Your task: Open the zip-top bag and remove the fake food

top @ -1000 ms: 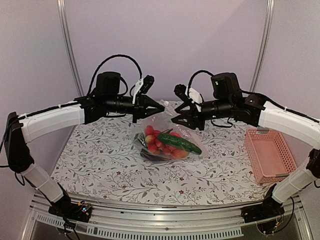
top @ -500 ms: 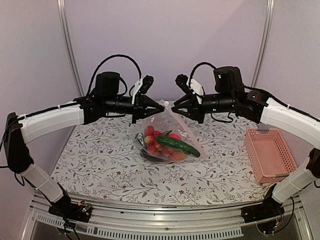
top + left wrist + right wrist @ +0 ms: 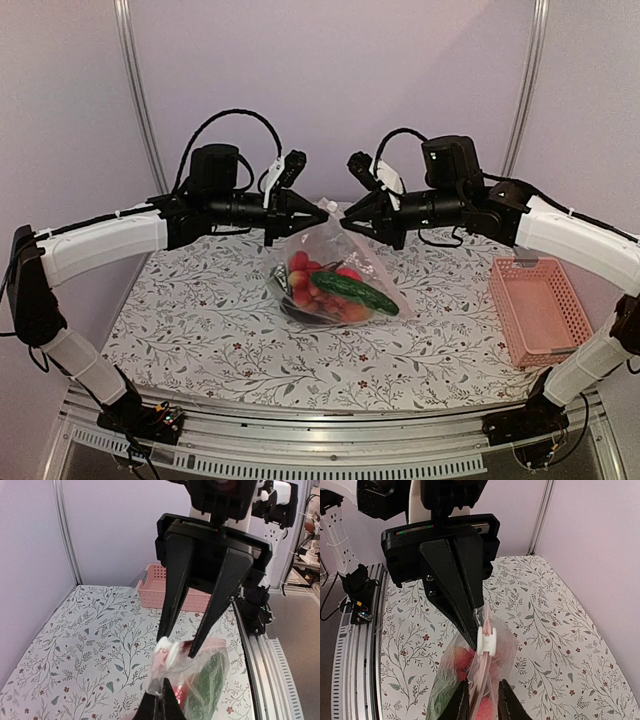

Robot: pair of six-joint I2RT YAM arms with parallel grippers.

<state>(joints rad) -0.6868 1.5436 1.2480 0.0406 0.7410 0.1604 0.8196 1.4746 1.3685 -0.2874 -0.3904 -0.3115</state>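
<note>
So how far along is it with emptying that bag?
Early days. Done: the left gripper holds the zip-top bag up by its top edge. In hand: the right gripper straddles that edge beside the white slider. Left: the zip looks unopened, and all the fake food is inside.

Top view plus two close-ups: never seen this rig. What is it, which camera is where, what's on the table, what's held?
Two black-and-white robot arms stand at the table's near edge. The wide picture comes from a fixed camera above and behind them; each close-up comes from a wrist camera facing the other arm. On the floral tablecloth rest a clear crinkly zip-top bag of red, orange and green plastic fake food and a pink mesh basket. The left gripper pinches the bag's top edge. The right gripper straddles that edge beside its white slider; whether it grips, I cannot tell.
</note>
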